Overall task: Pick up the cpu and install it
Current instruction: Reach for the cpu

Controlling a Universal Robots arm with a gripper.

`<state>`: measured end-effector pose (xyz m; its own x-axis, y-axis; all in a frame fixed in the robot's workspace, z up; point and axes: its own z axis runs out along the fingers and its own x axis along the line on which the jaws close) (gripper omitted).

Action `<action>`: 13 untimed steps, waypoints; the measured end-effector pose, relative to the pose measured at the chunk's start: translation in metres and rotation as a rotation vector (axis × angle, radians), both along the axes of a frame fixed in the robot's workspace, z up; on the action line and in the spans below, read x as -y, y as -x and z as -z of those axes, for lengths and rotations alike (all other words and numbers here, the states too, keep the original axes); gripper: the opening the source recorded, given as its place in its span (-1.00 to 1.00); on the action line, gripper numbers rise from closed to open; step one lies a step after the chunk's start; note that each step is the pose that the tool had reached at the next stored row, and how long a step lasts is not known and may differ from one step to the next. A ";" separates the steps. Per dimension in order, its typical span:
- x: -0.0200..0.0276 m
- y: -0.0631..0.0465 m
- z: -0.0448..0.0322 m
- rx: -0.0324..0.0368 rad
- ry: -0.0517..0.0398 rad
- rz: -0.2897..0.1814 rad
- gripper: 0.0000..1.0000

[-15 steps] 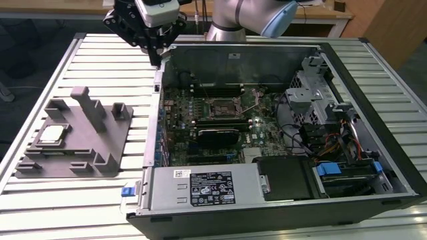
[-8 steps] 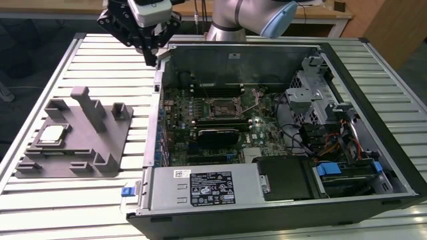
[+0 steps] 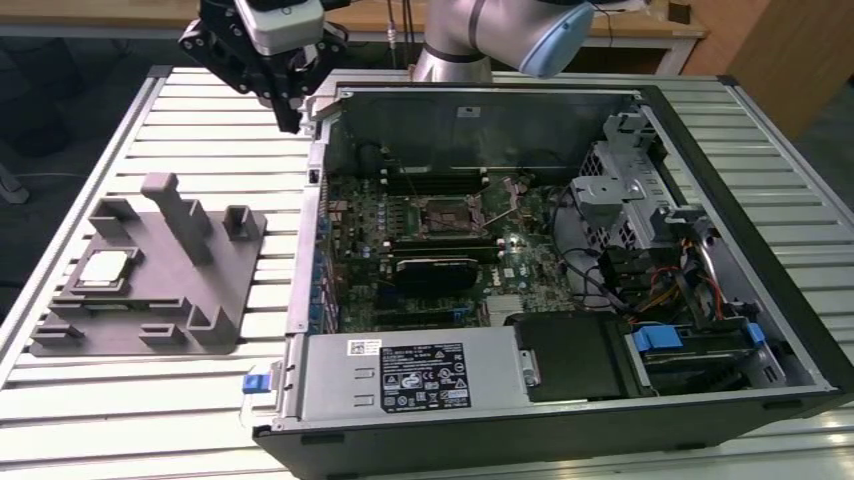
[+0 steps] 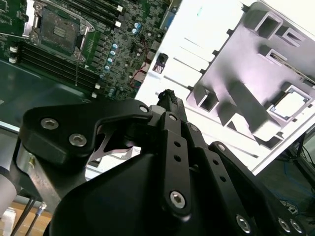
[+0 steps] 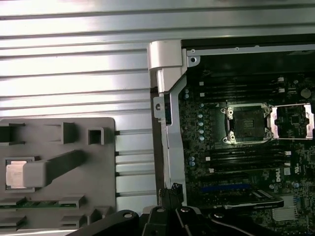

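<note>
- The cpu (image 3: 104, 268) lies flat in a recess of the grey plate (image 3: 234, 280), well apart from the fingers (image 3: 287, 122), off toward the exterior view's left.
- The fingers, pressed together and holding nothing, hang above the table (image 3: 187, 120), just beside a corner of the open computer case (image 3: 534, 130).
- The bare socket (image 3: 443, 215) sits inside the case, away from the fingers toward the exterior view's right.

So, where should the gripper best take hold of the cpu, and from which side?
Probably its two opposite thin edges, coming straight down from above: the cpu lies flat, silver top up, in a pocket of the grey fixture plate, so side approaches look blocked by its walls.
</note>
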<state>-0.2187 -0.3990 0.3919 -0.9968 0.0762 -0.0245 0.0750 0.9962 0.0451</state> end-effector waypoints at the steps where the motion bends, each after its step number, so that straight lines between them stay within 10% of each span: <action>1: 0.0000 0.002 0.0002 0.0000 0.0000 0.000 -0.79; 13: 0.0000 0.027 0.0023 0.0000 0.0000 0.000 -0.79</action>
